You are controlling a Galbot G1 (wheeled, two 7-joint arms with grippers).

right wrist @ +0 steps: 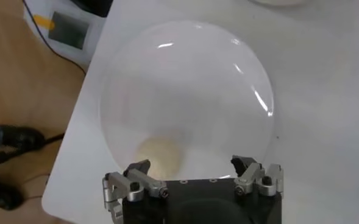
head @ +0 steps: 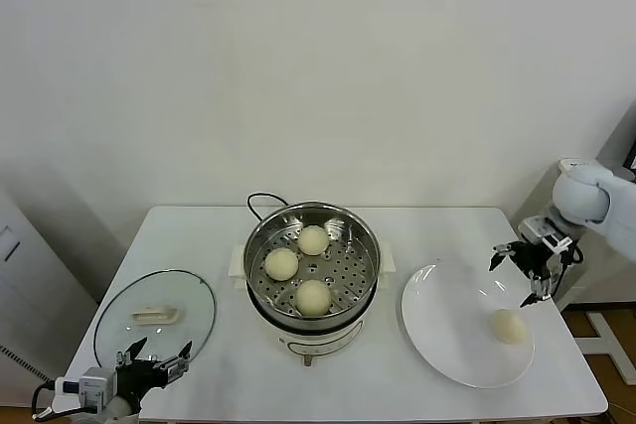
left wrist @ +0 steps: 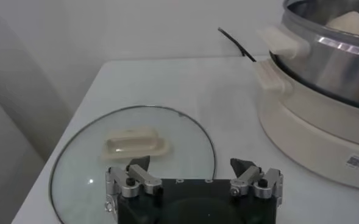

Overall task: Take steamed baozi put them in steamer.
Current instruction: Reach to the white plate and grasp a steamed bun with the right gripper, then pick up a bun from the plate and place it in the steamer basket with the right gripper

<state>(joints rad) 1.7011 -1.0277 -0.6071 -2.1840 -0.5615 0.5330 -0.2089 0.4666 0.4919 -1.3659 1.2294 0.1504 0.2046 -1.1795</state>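
Note:
The steel steamer [head: 260, 245] stands mid-table and holds three cream-white baozi: one at the back [head: 313, 239], one at the left [head: 281, 263], one at the front [head: 313, 297]. A fourth baozi [head: 509, 326] lies on the right part of the white plate [head: 437, 320]. My right gripper [head: 525, 273] is open and empty, hovering above the plate's right side, just above and behind that baozi; the baozi also shows in the right wrist view [right wrist: 159, 154] near the gripper [right wrist: 191, 167]. My left gripper [head: 154, 356] is open and empty at the table's front left.
A round glass lid [head: 156, 318] with a white handle lies flat on the table left of the steamer; it also shows in the left wrist view [left wrist: 81, 164]. A black cord [head: 260, 200] runs behind the steamer. The table's right edge is close to the plate.

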